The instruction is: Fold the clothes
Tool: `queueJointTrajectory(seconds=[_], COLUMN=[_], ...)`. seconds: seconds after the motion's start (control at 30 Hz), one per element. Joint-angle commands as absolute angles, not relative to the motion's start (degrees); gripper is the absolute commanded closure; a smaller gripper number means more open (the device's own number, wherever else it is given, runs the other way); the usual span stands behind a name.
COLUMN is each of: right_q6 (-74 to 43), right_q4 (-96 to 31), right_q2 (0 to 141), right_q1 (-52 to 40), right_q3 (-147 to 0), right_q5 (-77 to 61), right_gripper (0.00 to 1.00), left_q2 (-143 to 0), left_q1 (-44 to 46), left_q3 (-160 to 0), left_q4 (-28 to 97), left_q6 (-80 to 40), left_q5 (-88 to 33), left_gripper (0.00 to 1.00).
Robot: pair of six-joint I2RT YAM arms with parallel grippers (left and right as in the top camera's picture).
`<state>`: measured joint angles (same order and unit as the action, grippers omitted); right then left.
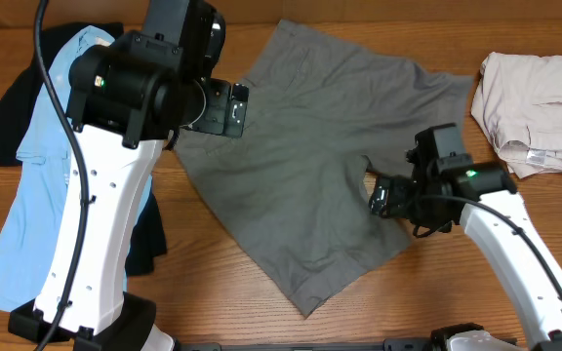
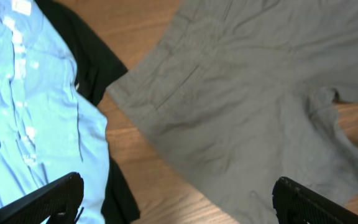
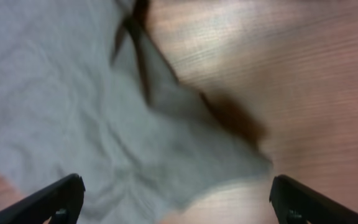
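Grey-olive shorts [image 1: 310, 166] lie spread flat in the middle of the table, waistband toward the left. They also show in the left wrist view [image 2: 241, 93] and the right wrist view [image 3: 73, 112]. My left gripper [image 2: 176, 199] is open and empty, hovering above the waistband's corner and the bare wood beside it. My right gripper [image 3: 176, 199] is open and empty, above the edge of a shorts leg near the crotch notch. A light blue shirt [image 1: 37, 185] lies on a black shirt [image 1: 8, 107] at the left. A beige garment [image 1: 540, 107] lies crumpled at the right.
The wooden table [image 1: 213, 283] shows between the shorts and the left pile. The left arm's white body [image 1: 96, 224] stands over the blue shirt. The right arm [image 1: 515, 244] reaches in from the lower right.
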<state>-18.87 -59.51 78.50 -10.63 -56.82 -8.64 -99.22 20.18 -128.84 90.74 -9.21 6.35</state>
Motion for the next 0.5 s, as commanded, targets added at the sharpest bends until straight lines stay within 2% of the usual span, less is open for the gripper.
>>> queueJointTrajectory(seconds=[0.0, 0.2, 0.27, 0.3, 0.37, 0.4, 0.47], right_q6=[-14.7, -14.48, -14.52, -14.55, -14.81, -15.0, -15.4], right_q4=[-52.07, -42.09, -41.39, -41.15, -40.8, -40.8, -40.97], right_q2=[78.52, 81.23, 82.19, 82.5, 82.76, 82.76, 82.76], right_q1=[-10.92, -10.92, -10.92, -10.92, -10.92, -10.92, -10.92], right_q3=[-50.5, -42.57, -41.95, -41.95, -41.95, -41.95, -41.95], right_q5=[-9.15, -9.13, -9.17, -9.19, -9.34, -9.34, -9.34], right_gripper=[0.0, 0.01, 0.06, 0.12, 0.35, 0.52, 0.7], left_q2=[-98.24, -98.24, -98.24, -98.24, -98.24, -98.24, -98.24], left_q1=[20.32, 20.27, 20.27, 20.27, 20.27, 20.27, 20.27], left_q3=[-126.72, -120.29, -117.49, -116.07, -113.25, -111.83, -109.38], left_q4=[89.19, 84.42, 82.02, 80.82, 78.52, 77.49, 76.01], left_q6=[-10.92, -10.31, -10.31, -10.31, -10.33, -10.35, -10.44], left_q5=[8.27, 9.13, 9.13, 9.06, 8.95, 8.95, 8.93], left_gripper=[0.0, 0.0, 0.0, 0.0, 0.0, 0.0, 0.0])
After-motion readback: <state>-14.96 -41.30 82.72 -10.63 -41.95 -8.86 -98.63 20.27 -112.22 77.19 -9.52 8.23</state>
